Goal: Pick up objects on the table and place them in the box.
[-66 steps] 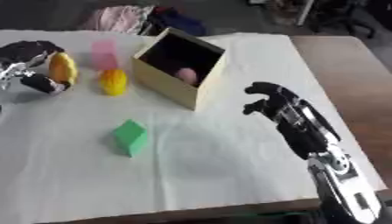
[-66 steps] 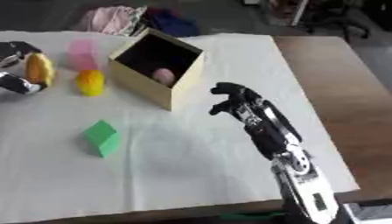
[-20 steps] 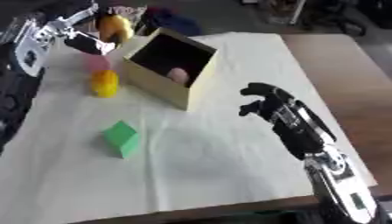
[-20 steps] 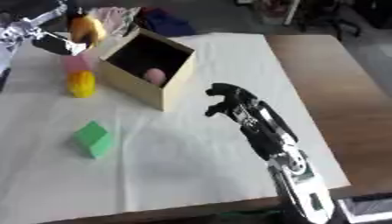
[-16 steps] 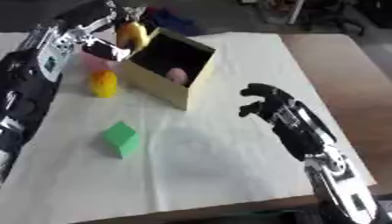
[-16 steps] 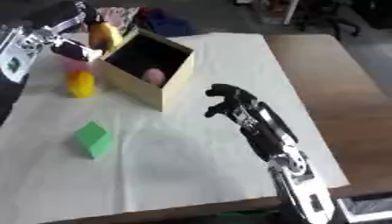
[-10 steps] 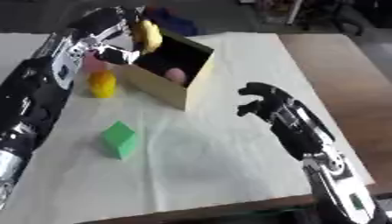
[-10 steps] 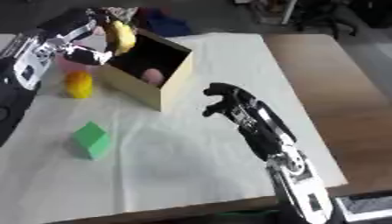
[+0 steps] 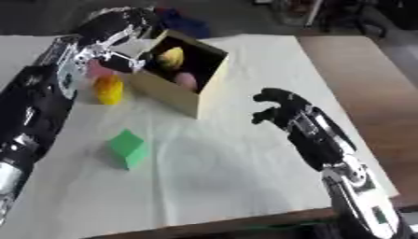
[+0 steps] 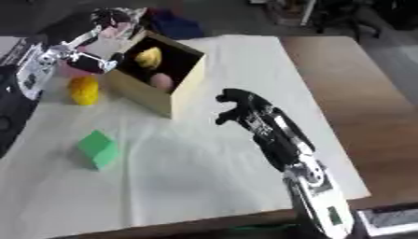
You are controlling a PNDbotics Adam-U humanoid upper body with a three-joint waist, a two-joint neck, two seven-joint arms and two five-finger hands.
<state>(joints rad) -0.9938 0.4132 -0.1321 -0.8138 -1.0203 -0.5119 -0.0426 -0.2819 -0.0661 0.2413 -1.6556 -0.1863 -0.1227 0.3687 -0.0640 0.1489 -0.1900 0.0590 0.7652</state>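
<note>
the yellow rounded object [image 9: 171, 58] sits inside the open tan cardboard box [image 9: 198, 91], beside a pink one. your left hand [image 9: 122, 24] hovers at the rim, fingers spread, holding nothing. right hand [image 9: 282, 108] idle, fingers curled. next, reach for the orange-yellow lump [image 9: 108, 88] on the white-clothed worktop [image 9: 204, 163].

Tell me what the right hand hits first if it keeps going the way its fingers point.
Probably the box. The right hand has its curled fingers aimed left toward the box's near corner, with only bare cloth between. Its height above the table is unclear, so it might pass over.
</note>
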